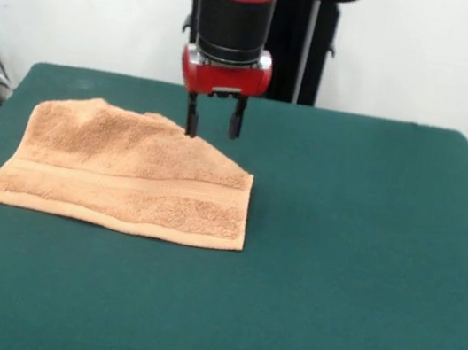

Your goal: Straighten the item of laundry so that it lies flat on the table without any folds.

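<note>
The end effector [212, 125] hangs from the red and black arm [234, 13] at the far side of the counter [356, 249], its two dark fingers [192, 120] standing apart with nothing between them. The tips sit at the far edge of the hand towel [131, 171], close to the point where that edge slopes down toward the right-hand corner; whether they touch the cloth or hover just above it cannot be told from this view. The orange-tan terry hand towel lies on the left half of the green counter, close to its left edge. Its near hem is straight and lies flat, with a woven band running across just behind it. The far portion is not in order: the outline is uneven, the far right corner appears cut off on a slant, and the surface there looks doubled over, which suggests a fold in that corner. Judgement: the task is partly done at best. The near half is flat; the far right corner remains to be drawn out and laid square, and no grasp is yet made.
</note>
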Motion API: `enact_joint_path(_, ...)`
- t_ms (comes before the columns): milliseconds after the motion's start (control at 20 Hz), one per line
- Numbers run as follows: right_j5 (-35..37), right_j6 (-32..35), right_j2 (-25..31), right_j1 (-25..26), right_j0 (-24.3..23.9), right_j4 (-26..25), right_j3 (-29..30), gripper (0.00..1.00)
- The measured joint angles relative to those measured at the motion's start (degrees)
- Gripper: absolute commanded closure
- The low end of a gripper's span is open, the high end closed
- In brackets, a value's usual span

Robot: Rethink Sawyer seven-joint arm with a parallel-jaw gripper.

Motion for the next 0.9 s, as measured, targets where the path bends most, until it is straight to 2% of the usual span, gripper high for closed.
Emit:
enact_joint_path(250, -8.5, 0.5, -3.4, 1.4, 2.9, 0.1, 0.0, 0.00)
enact_joint_path(300, -13.4, 1.0, -5.7, 2.4, 5.2, 0.2, 0.0, 0.00)
enact_joint_path(500, -21.3, 2.2, -9.9, 4.5, 10.0, 1.2, 0.0, 0.00)
enact_joint_path(550, -24.7, 2.7, -12.0, 5.8, 12.5, 2.0, 0.0, 0.00)
enact_joint_path(750, -28.7, 2.8, -14.1, 8.6, 15.3, 3.4, -0.1, 0.00)
enact_joint_path(900, -30.0, 2.8, -14.8, 11.1, 15.5, 4.6, -0.2, 0.00)
